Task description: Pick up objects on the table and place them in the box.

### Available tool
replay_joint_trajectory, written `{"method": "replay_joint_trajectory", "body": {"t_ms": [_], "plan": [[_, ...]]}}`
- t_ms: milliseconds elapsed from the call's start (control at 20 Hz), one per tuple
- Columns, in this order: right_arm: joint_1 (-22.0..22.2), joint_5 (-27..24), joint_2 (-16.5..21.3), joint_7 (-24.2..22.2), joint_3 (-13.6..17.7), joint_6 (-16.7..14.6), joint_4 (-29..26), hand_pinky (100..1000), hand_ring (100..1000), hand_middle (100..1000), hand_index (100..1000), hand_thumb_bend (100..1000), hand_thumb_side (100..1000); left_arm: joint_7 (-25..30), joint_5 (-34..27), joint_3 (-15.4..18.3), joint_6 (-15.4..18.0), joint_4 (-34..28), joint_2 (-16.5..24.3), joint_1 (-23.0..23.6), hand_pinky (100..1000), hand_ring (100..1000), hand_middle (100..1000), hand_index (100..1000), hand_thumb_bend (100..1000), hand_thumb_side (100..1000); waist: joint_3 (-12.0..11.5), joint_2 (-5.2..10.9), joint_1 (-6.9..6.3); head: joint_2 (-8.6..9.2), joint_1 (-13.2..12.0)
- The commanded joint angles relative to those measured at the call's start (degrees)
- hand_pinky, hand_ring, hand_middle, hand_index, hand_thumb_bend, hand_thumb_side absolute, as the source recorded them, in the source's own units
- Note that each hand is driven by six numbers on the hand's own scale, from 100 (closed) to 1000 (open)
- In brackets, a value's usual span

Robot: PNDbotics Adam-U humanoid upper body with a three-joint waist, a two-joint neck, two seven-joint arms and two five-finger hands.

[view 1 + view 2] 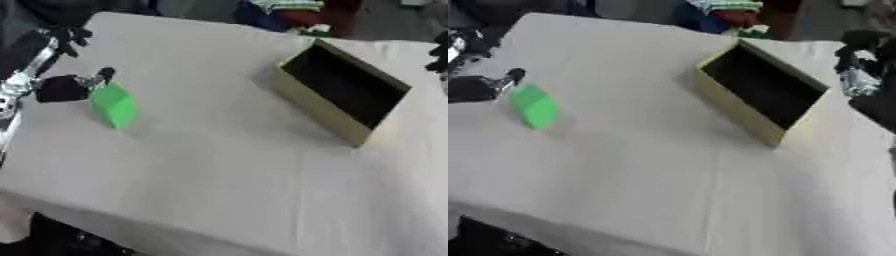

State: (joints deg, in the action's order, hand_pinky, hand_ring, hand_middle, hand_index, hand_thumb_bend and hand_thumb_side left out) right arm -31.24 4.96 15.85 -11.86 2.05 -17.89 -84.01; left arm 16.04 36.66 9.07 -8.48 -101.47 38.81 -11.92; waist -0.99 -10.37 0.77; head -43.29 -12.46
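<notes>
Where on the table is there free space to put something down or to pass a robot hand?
The widest bare patch is the near half of the table, below the green block and the box. The strip between block and box is also free. It is crowded at the left edge, where the left robot hand meets the block, and beside the box, near the right robot hand.

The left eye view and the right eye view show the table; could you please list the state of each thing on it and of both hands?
Green block: on the table's left part, outside the box, left hand at its top.
Box: open, lying askew on the table's right part, nothing visible inside.
Left hand: at the green block; grip cannot be made out.
Right hand: at the right edge beside the box, holding nothing visible; fingers unclear.
Table: cloth-covered.
</notes>
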Motion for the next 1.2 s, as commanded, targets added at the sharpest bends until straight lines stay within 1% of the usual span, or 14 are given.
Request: {"method": "replay_joint_trajectory", "body": {"t_ms": [50,250,400,450,600,800,850,950,1050,1200], "plan": [[-0.7,0.0,1.2,-0.2,0.1,-0.1,-0.7,635,871,588,792,100,392,1.1,0.7,0.1,0.1,1.2,2.7,-1.4,772,707,735,893,455,595,0.1,0.89,-0.24,0.3,-0.1],[-0.7,0.1,1.2,-0.3,0.1,0.0,-0.7,636,871,589,792,100,391,1.9,1.6,-0.1,0.0,3.6,2.8,-2.3,777,718,742,898,493,668,0.1,0.92,-0.19,0.22,-0.1],[-0.7,0.1,1.2,-0.3,0.1,0.0,-0.7,636,871,589,792,100,391,2.4,2.5,-0.4,0.1,5.1,2.9,-2.9,779,721,745,899,500,675,0.1,0.91,-0.2,0.16,-0.1],[-0.6,0.1,1.2,-0.3,0.1,0.0,-0.7,636,872,588,792,100,391,2.6,2.7,-0.5,0.1,5.6,2.9,-3.1,785,730,752,904,521,690,0.1,0.9,-0.2,0.15,-0.1],[-0.6,0.2,1.2,-0.4,0.1,0.0,-0.7,636,872,588,792,100,391,3.7,3.7,-1.2,0.3,7.6,2.9,-3.9,786,734,754,904,531,696,0.1,0.89,-0.22,0.13,-0.2],[-0.6,0.2,1.2,-0.4,0.1,0.0,-0.7,636,872,588,792,100,391,4.4,4.1,-1.5,0.8,8.9,2.8,-4.5,786,734,754,904,531,696,0.1,0.89,-0.21,0.13,-0.2],[-0.6,0.2,1.1,-0.4,0.1,0.0,-0.7,636,872,588,793,100,391,4.5,4.1,-1.8,0.9,9.3,2.8,-4.7,783,732,749,899,527,717,0.2,0.9,-0.21,0.12,-0.2],[-0.6,0.1,1.1,-0.4,0.1,0.0,-0.7,636,872,588,793,100,391,5.5,4.1,-2.4,1.0,10.6,2.6,-5.5,781,731,746,896,517,718,0.2,0.92,-0.2,0.08,-0.3],[-0.6,0.1,1.1,-0.5,0.1,0.0,-0.7,636,872,588,793,100,390,6.2,4.0,-2.8,1.2,11.8,2.4,-6.1,778,726,740,891,475,742,0.3,0.93,-0.17,0.05,-0.3],[-0.6,0.1,1.1,-0.5,0.1,0.0,-0.6,636,872,588,793,100,390,6.8,3.8,-3.2,1.3,13.2,2.1,-6.7,777,726,740,890,479,748,0.3,0.93,-0.12,-0.01,-0.3]]}}
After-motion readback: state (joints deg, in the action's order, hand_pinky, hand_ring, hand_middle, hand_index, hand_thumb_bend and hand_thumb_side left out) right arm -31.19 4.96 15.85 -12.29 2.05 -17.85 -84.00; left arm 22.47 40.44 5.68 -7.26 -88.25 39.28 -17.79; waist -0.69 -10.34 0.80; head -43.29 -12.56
